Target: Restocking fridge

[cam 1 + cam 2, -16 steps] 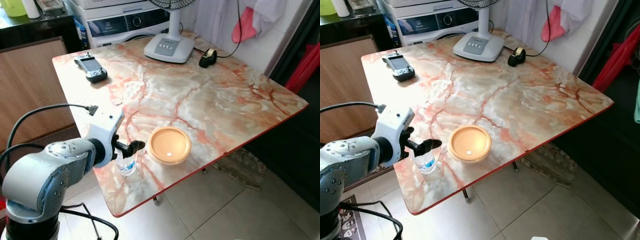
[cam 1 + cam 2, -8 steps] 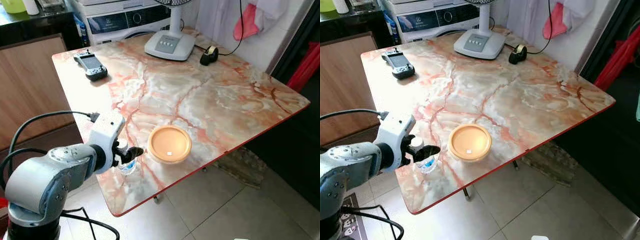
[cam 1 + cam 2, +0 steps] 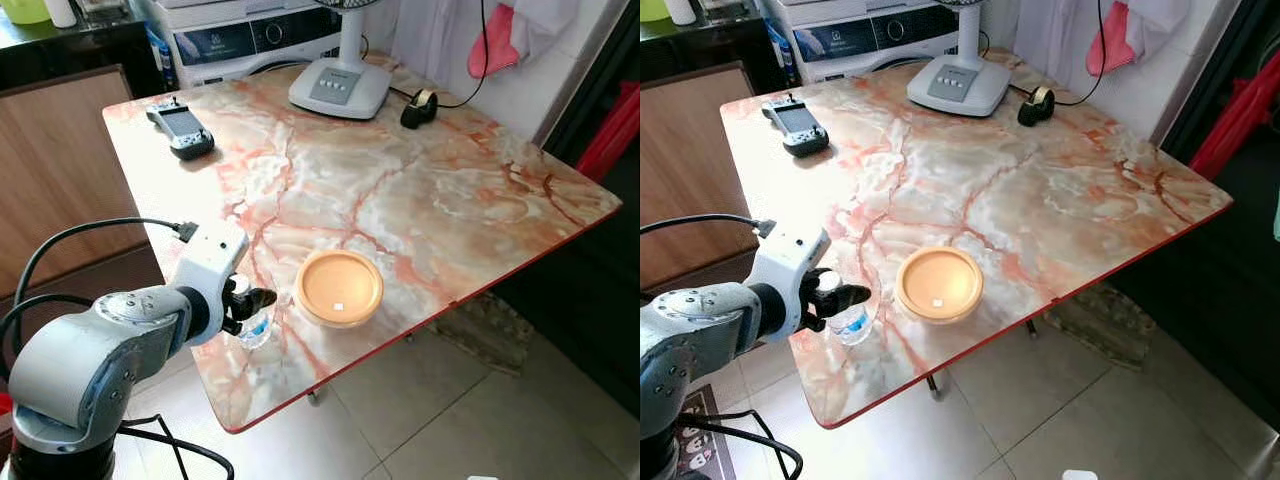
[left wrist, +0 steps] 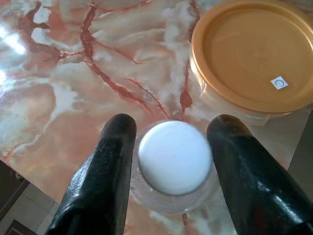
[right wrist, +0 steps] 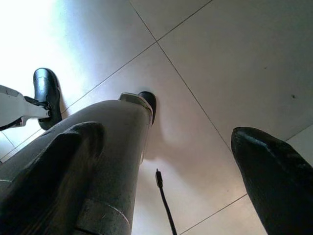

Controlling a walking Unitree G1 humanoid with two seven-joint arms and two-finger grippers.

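Note:
A small clear bottle [image 3: 256, 326] with a white cap [image 4: 174, 156] stands near the front left edge of the marble table [image 3: 430, 200]. My left gripper [image 4: 173, 121] is open and lowered over it. One black finger [image 4: 110, 166] stands on each side of the cap, close to the bottle's shoulders. Just right of the bottle sits a round container with an orange lid [image 3: 339, 288]. My right gripper [image 5: 166, 134] hangs open above the tiled floor, beside the robot's own leg.
A black handheld controller [image 3: 182, 130] lies at the table's far left. A white fan base [image 3: 340, 90] and a roll of tape [image 3: 416, 108] stand at the back. A washing machine [image 3: 250, 40] and a wooden cabinet [image 3: 50, 170] lie beyond. A cable [image 5: 164, 196] trails on the floor.
My left gripper has sunk and drawn back a little, so its fingers now straddle the bottle's cap instead of hovering above it. The bottle and the container have not moved.

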